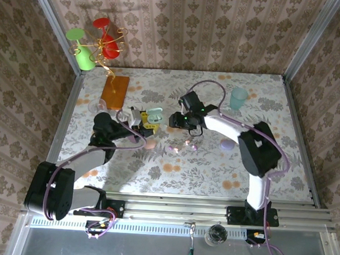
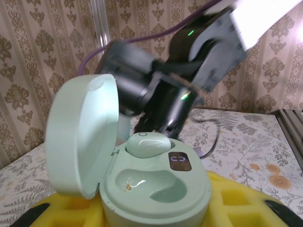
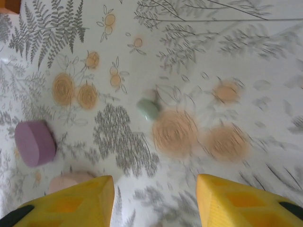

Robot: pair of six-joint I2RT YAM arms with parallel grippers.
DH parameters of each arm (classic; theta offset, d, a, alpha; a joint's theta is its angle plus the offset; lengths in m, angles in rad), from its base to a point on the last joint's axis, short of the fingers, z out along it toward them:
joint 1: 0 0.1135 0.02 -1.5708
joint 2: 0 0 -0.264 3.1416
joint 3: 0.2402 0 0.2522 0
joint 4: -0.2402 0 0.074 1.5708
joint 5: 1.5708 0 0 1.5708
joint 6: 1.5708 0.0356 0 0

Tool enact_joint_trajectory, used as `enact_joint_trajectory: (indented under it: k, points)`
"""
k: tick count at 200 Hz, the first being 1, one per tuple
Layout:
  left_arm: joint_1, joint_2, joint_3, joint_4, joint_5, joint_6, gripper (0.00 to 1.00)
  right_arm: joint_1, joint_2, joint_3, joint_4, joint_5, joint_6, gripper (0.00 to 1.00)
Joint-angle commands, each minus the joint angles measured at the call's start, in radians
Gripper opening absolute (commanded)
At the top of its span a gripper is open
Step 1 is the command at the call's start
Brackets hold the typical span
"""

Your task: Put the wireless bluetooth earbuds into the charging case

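Loose mint earbud to be picked off the tabletop
The mint charging case is gripped, lid up, by the closed left claw; a seated earbud fills the far socket, and the near socket lies bare. The right claw is held open, empty, above the loose bud. It should be centred, then pinched gently, since so small, rounded and glossy a piece is likely squeezed out.

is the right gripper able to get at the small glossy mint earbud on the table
Probably yes: the small glossy mint earbud lies alone ahead of the open right gripper, nothing between.
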Motion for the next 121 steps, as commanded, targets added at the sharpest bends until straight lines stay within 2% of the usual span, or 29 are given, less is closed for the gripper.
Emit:
enact_joint_trajectory:
  k: [1,41,121]
  points:
    - [-0.001,-0.020,-0.007,0.022,0.000,-0.026,0.29,0.006,0.108,0.109,-0.050,-0.100,-0.033,0.48]
    - [-0.008,-0.032,-0.008,-0.008,0.000,-0.008,0.29,0.006,0.232,0.244,-0.091,-0.117,-0.065,0.45]
    - [-0.012,-0.001,-0.018,0.056,0.007,-0.023,0.29,0.006,0.354,0.339,-0.155,-0.135,-0.100,0.35]
